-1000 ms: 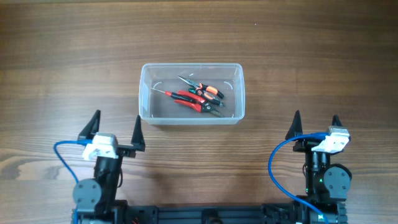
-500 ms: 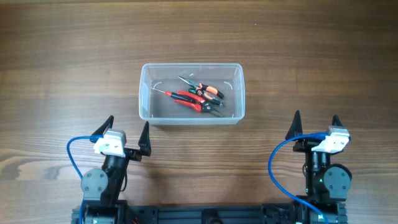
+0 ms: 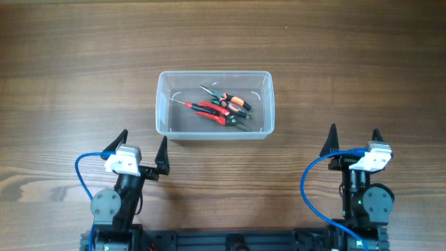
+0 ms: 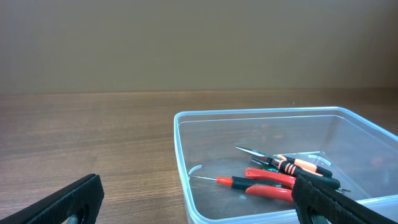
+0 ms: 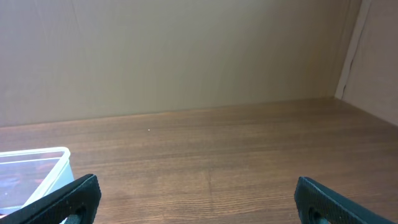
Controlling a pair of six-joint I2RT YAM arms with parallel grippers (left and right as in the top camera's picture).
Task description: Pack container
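The clear plastic container [image 3: 162,104] stands on the wooden table, just left of centre. Inside lie several hand tools [image 3: 224,108]: red-handled pliers, a red-and-black screwdriver and orange-and-black cutters. The left wrist view shows the container's rim [image 4: 249,114] and the tools [image 4: 283,175] ahead and to the right. My left gripper [image 3: 143,144] is open and empty, near the table's front edge, below the container's left corner. My right gripper [image 3: 354,137] is open and empty at the front right, well clear of the container. The right wrist view catches only a corner of the container [image 5: 37,157] at its left edge.
Bare wooden tabletop [image 3: 348,63] surrounds the container on all sides. A plain beige wall stands beyond the table's far edge in both wrist views. Blue cables loop beside each arm base.
A second ago the left arm sat farther left; it moved right and slightly toward the front edge, then held still. Right arm, container and tools have not moved.
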